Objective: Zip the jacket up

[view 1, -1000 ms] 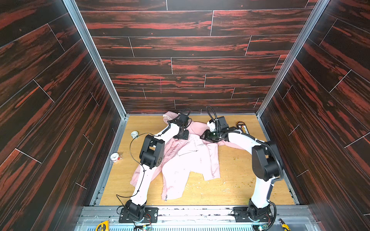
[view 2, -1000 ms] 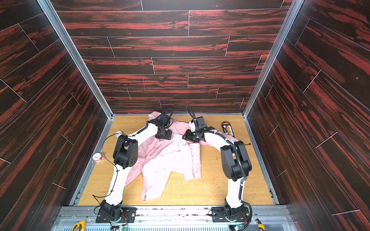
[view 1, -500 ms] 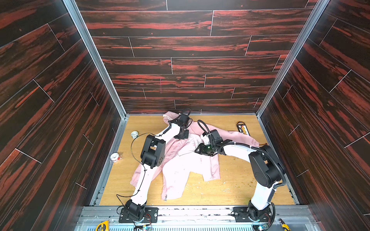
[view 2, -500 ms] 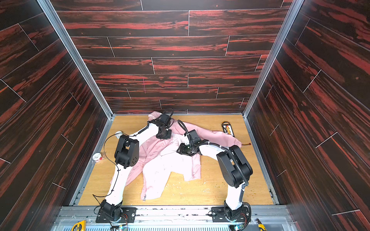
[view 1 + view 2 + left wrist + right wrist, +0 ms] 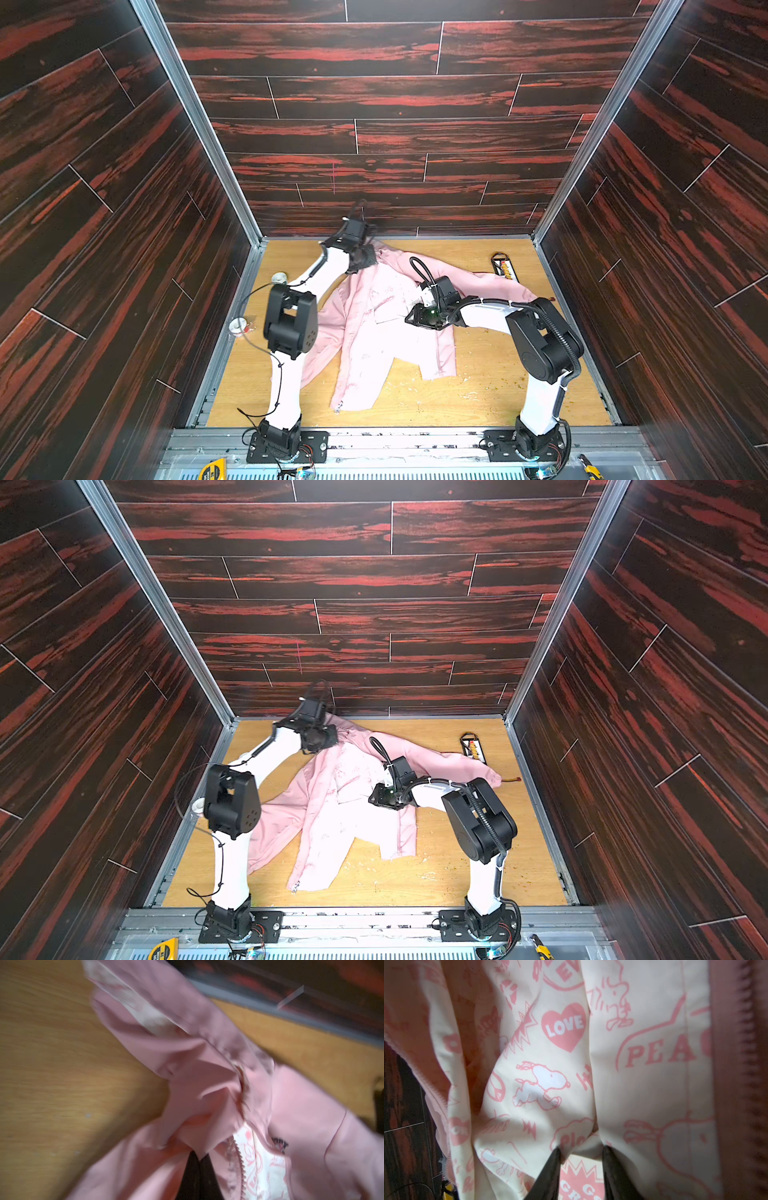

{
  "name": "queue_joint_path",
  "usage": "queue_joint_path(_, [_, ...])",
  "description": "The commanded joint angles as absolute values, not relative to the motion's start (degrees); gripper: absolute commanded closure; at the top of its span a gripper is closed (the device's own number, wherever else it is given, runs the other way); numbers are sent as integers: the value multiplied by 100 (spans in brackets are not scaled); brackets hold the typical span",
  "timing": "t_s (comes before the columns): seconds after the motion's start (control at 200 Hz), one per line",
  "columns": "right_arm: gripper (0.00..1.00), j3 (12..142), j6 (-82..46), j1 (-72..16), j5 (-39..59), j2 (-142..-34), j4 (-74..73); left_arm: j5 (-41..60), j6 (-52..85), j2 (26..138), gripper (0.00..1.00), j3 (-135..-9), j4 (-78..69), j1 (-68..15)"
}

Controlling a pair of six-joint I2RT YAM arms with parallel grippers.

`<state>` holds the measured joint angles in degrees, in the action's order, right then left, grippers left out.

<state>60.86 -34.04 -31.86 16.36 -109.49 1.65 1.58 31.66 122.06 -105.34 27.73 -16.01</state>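
The pale pink jacket [image 5: 374, 336] [image 5: 332, 820] lies open on the wooden table, its printed lining facing up. My left gripper [image 5: 365, 259] [image 5: 322, 737] is at the jacket's far end by the back wall. In the left wrist view it [image 5: 200, 1155] is shut on a pink fold beside the zipper teeth [image 5: 239, 1153]. My right gripper [image 5: 411, 319] [image 5: 374, 800] sits over the jacket's middle. Its fingers [image 5: 550, 1169] stand a little apart in the right wrist view, with a bunched fold of lining [image 5: 579, 1142] loose between them. More zipper teeth [image 5: 747, 1022] run along one edge.
A yellow and black object [image 5: 505, 268] lies at the back right of the table. Two white rolls [image 5: 280, 277] [image 5: 237, 325] sit along the left edge. Dark wood-patterned walls close in three sides. The right sleeve [image 5: 498, 286] stretches toward the right wall.
My left gripper closed on the jacket's far end and rose toward the back wall. My right gripper moved from the far end forward to the jacket's middle.
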Motion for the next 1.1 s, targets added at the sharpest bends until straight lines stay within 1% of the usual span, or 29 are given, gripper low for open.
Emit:
queue_joint_path(0.0, [64,6035,-3472,-3165,1679,-11138,149,212,4071,11909,100,-10217,2021,-1291])
queue_joint_path(0.13, [64,6043,-3462,-3168,1665,-11112,192,158,4662,12023,100,-10300,1761,-1090])
queue_joint_path(0.291, [63,6048,-3429,-3162,1635,-11044,264,254,4987,12416,100,-10902,1739,-1066])
queue_joint_path(0.481, [62,6116,-3410,-3164,1624,-10756,401,224,5084,13157,100,-11944,2238,-1064])
queue_joint_path(0.606, [59,6196,-3381,-3164,1590,-10449,571,293,5115,13476,100,-12327,2446,-1065])
queue_joint_path(0.626, [59,6211,-3368,-3160,1576,-10392,606,318,5111,13484,94,-12360,2471,-1064])
queue_joint_path(0.681, [57,6244,-3324,-3164,1514,-10207,715,351,5066,13477,71,-12400,2565,-1069])
queue_joint_path(0.716, [56,6257,-3299,-3156,1459,-10099,776,367,5023,13422,59,-12374,2612,-1069])
queue_joint_path(0.746, [55,6266,-3275,-3164,1411,-10003,835,370,4990,13346,51,-12310,2606,-1075])
queue_joint_path(0.802, [53,6284,-3221,-3164,1320,-9843,948,336,4924,13186,41,-12136,2545,-1071])
queue_joint_path(0.847, [52,6293,-3175,-3156,1237,-9704,1059,300,4860,13004,36,-11966,2508,-1075])
queue_joint_path(0.907, [51,6242,-3135,-3134,1132,-9509,1132,232,4755,12718,33,-11719,2479,-1076])
queue_joint_path(1.047, [51,5886,-3139,-2965,1063,-9067,1178,17,4449,11893,31,-11031,2440,-1162])
queue_joint_path(1.097, [53,5745,-3139,-2936,1104,-8949,1191,19,4376,11612,30,-10770,2443,-1225])
